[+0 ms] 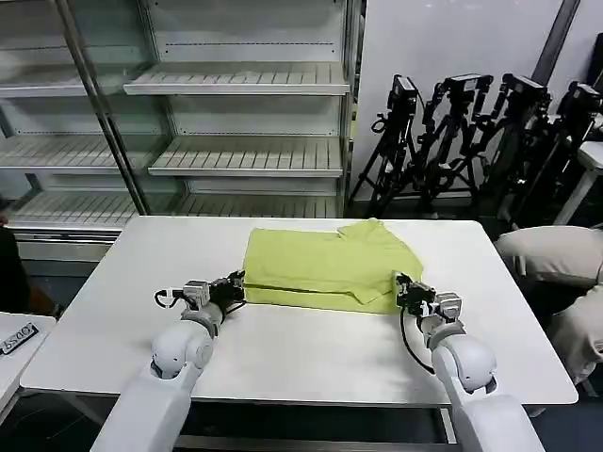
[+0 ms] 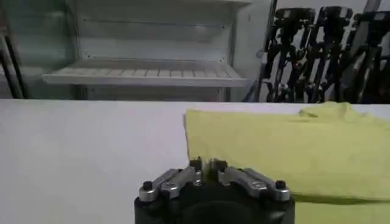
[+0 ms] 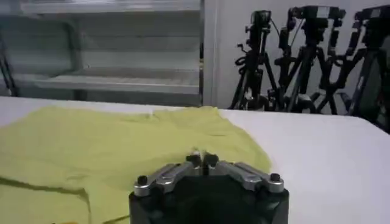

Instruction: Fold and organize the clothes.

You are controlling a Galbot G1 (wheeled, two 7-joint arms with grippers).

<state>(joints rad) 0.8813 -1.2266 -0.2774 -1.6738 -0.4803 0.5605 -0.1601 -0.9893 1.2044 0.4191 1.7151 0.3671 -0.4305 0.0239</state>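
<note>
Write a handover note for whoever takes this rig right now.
Left end effector: shut on the near left corner of the T-shirt, low on the table.
Right end effector: shut on the near right edge of the T-shirt.
T-shirt: mid-table, toward the far side, already folded at least once into a rough rectangle with doubled layers along the near edge.
Left to do: finish the fold, flatten it and set it tidy.

lime t-shirt point(image 1: 325, 268) on table point(image 1: 283, 348), grippers at near corners.
</note>
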